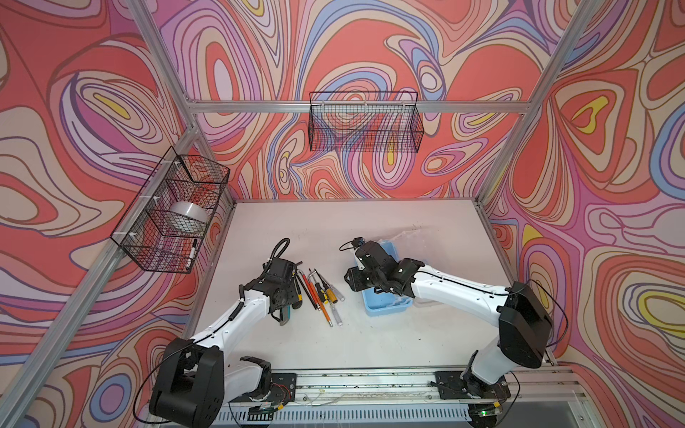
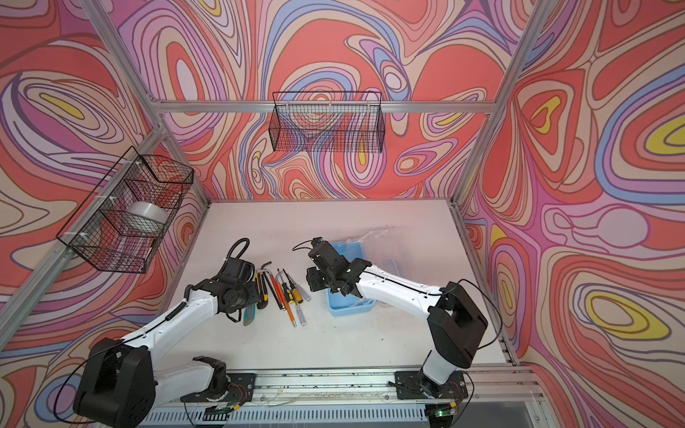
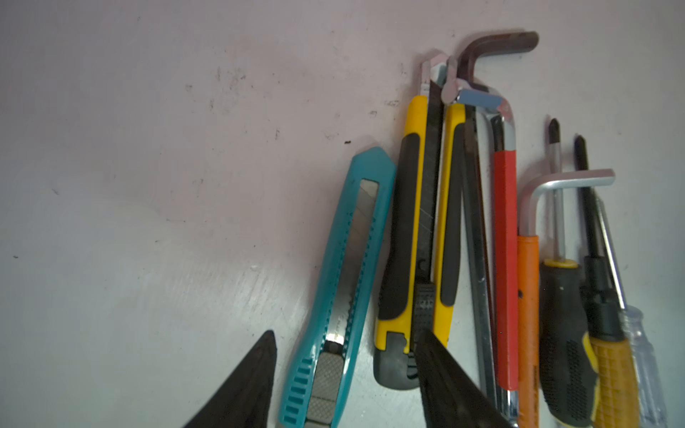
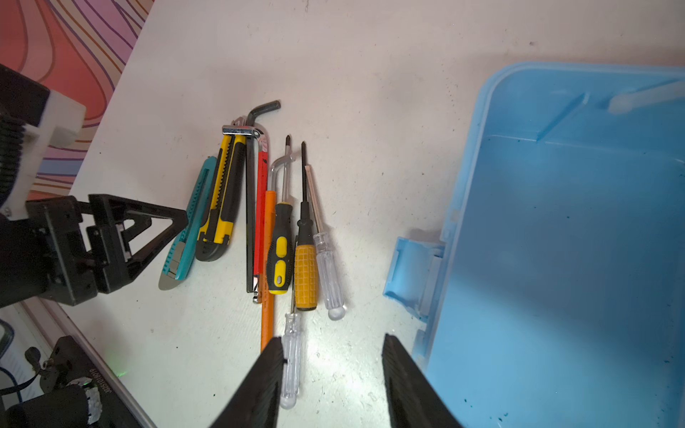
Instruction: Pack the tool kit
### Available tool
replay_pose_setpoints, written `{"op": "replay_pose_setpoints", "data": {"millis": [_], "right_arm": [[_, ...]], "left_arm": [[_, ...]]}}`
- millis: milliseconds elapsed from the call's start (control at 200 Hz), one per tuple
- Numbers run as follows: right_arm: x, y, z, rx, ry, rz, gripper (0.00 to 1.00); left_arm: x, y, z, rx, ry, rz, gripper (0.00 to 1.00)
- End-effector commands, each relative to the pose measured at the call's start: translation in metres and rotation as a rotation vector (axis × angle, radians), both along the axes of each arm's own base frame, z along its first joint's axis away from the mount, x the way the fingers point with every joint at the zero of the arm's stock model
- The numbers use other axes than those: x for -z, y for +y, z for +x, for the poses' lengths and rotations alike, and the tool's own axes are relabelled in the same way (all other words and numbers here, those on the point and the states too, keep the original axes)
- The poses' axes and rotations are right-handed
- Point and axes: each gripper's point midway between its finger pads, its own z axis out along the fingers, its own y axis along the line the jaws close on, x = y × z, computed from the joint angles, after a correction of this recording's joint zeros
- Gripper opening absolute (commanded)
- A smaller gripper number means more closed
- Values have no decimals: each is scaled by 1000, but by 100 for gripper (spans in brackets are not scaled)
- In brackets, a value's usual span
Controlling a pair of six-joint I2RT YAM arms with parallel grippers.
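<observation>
The tools lie in a row on the white table (image 1: 389, 344). A teal utility knife (image 3: 344, 259) is at the end of the row, beside a yellow-black utility knife (image 3: 411, 222). Then come hex keys (image 3: 505, 259) and several screwdrivers (image 4: 280, 255). My left gripper (image 3: 348, 333) is open low over the teal knife's rear end, one finger on each side, not touching it. The light-blue box (image 1: 387, 307) (image 4: 556, 259) stands open to the right, its clear lid (image 1: 407, 237) folded back. My right gripper (image 4: 333, 337) hangs open and empty between the tools and the box, next to a clear-handled screwdriver (image 4: 291, 355).
A black wire basket (image 1: 365, 122) hangs on the back wall. Another wire basket (image 1: 148, 237) on the left wall holds a white bowl (image 1: 189, 216) and a marker (image 1: 191, 254). An aluminium rail (image 1: 370, 385) runs along the table's front edge.
</observation>
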Motion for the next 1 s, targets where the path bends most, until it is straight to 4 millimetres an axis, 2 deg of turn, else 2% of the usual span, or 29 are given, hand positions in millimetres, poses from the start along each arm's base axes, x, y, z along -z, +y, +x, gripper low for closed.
{"op": "replay_pose_setpoints", "data": {"millis": [0, 361, 996], "right_arm": [[-3, 7, 3, 0, -3, 15, 46], [1, 8, 5, 8, -1, 19, 46], [11, 2, 10, 25, 7, 6, 46]], "left_arm": [[2, 3, -2, -20, 2, -5, 60], [13, 5, 6, 3, 75, 19, 57], [20, 8, 10, -4, 99, 11, 52]]}}
